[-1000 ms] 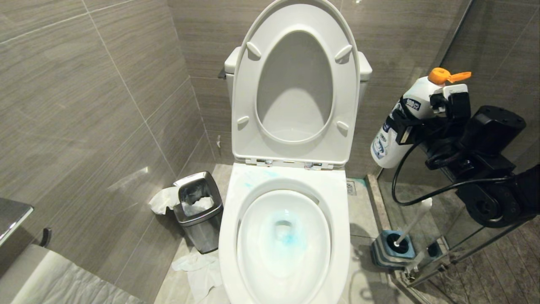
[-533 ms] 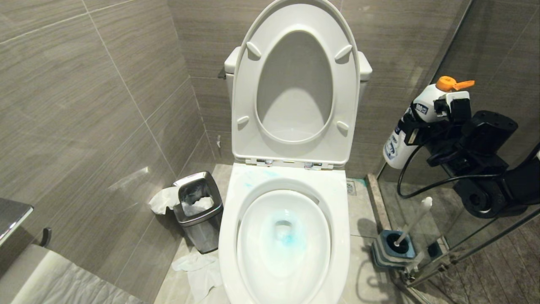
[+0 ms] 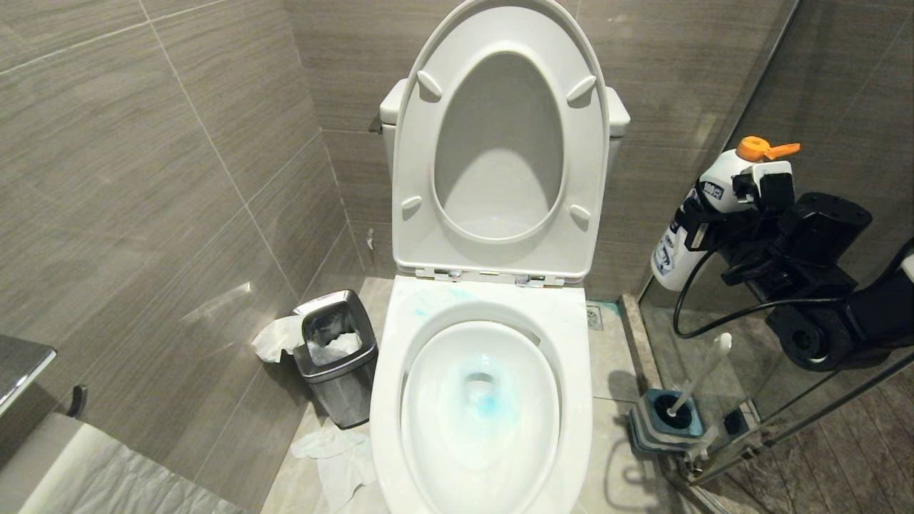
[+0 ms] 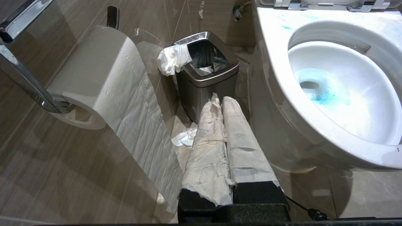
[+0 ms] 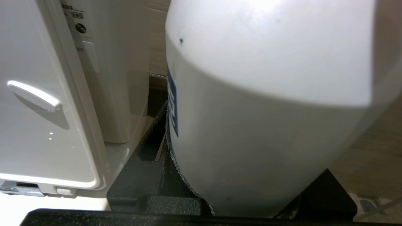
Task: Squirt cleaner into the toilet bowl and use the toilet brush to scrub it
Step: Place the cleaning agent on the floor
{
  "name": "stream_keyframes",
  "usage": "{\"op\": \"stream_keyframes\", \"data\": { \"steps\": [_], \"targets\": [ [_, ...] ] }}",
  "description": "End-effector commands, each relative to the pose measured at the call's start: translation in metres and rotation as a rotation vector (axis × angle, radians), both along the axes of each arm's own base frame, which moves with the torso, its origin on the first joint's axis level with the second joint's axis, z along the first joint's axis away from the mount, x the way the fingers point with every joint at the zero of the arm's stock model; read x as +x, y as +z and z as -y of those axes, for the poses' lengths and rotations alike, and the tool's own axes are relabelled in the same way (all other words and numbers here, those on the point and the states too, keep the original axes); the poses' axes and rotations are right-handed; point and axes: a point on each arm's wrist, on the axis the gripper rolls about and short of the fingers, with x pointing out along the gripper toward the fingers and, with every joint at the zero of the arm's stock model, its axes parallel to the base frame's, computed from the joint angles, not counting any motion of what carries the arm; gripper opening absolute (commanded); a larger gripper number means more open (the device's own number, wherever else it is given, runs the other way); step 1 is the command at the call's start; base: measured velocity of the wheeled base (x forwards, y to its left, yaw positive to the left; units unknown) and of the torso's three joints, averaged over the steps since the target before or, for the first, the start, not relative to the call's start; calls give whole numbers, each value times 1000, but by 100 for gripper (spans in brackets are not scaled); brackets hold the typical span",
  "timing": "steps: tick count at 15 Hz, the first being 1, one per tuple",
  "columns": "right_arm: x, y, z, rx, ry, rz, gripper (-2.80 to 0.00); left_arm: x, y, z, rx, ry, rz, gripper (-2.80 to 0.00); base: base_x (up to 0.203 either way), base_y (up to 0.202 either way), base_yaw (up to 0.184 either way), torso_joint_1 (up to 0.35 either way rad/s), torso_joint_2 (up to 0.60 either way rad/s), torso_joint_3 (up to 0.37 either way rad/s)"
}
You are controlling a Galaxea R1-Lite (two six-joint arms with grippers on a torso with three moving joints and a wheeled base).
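Observation:
The white toilet bowl (image 3: 389, 371) stands open, its seat and lid (image 3: 500, 143) raised against the tank. Turquoise cleaner (image 3: 488, 405) pools around the drain, with pale smears on the back rim (image 3: 428, 303). My right gripper (image 3: 728, 207) is shut on a white cleaner bottle (image 3: 678, 243) with an orange cap, held in the air to the right of the lid. The same bottle (image 5: 267, 110) fills the right wrist view. The toilet brush (image 3: 703, 375) stands in its striped base (image 3: 660, 425) on the floor to the right. My left gripper (image 4: 221, 100), paper-wrapped, is shut and empty, low by the bowl's left side.
A small steel bin (image 3: 337, 353) with crumpled tissue stands left of the bowl, with more tissue on the floor (image 3: 335, 450). A toilet roll (image 4: 100, 72) hangs on the left wall. A glass shower partition (image 3: 714, 400) and its sill close in the right side.
My right arm has carried the bottle to the right and a little lower, away from the raised lid. The bowl, the brush and the left gripper are unchanged.

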Motion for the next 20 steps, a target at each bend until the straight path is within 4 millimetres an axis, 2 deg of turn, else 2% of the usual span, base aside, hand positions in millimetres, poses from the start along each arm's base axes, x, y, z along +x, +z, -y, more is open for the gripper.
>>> {"op": "stream_keyframes", "data": {
  "steps": [1,4,9,16,20],
  "targets": [
    [-3,4,0,-1,0,12,-280,0,0,0,3,0,-3,-280,0,0,0,0,0,0],
    [-2,0,-1,-3,1,2,-280,0,0,0,5,-1,-2,-280,0,0,0,0,0,0],
    [12,-30,-1,-3,0,-68,-280,0,0,0,5,-1,-2,-280,0,0,0,3,0,-134],
    [16,-36,0,-2,-2,-82,-280,0,0,0,5,0,-2,-280,0,0,0,3,1,-193],
    [26,-43,-1,-2,6,-81,-280,0,0,0,5,0,-2,-280,0,0,0,4,1,-198]
  ]
}}
